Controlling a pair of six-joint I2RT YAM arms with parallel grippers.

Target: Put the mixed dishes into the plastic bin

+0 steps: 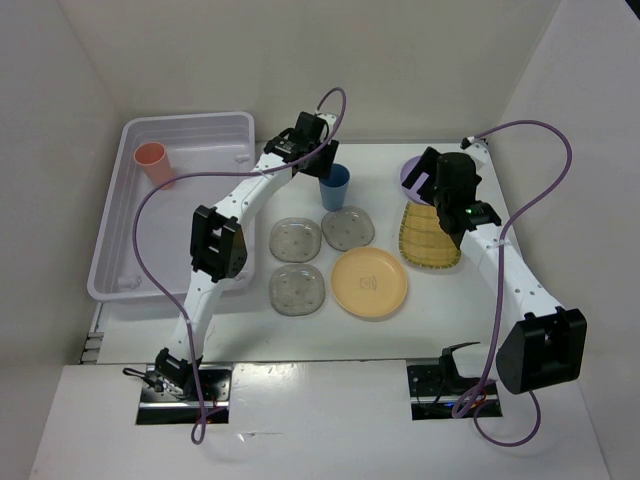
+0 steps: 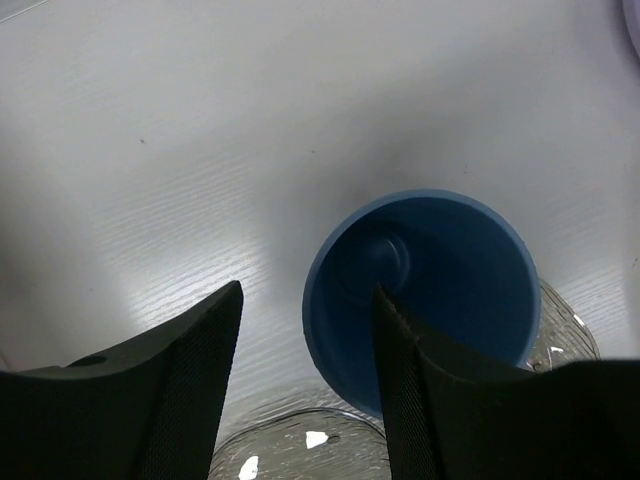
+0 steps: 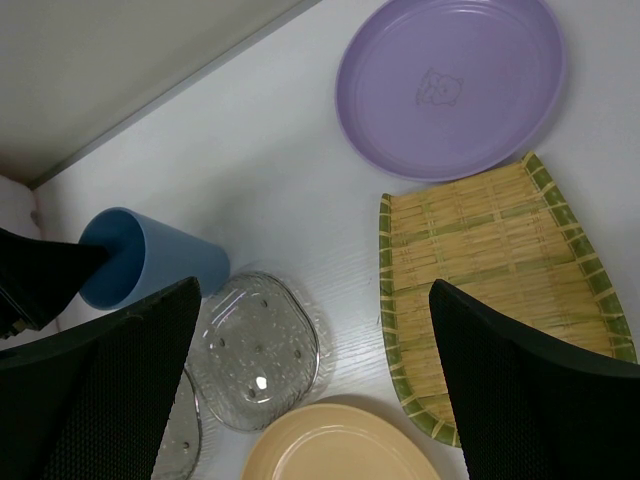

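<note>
The left arm (image 1: 222, 240) stretches far forward and to the right, its pincer (image 2: 308, 295) pointing down with jaws parted. The right arm (image 1: 500, 270) reaches forward, leaning left, its pincer (image 3: 312, 290) facing downward, jaws spread wide.

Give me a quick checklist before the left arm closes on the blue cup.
1. Left fingers straddle the blue cup wall, one inside and one outside: ok.
2. Cup upright on the table: ok.
3. Left fingers open, not yet clamped: ok.
4. Room in the bin, where only the salmon cup stands: ok.
5. Nearest saucer apart from the cup: cannot tell.
6. Right fingers open near the purple plate, away from the left arm: ok.
</note>
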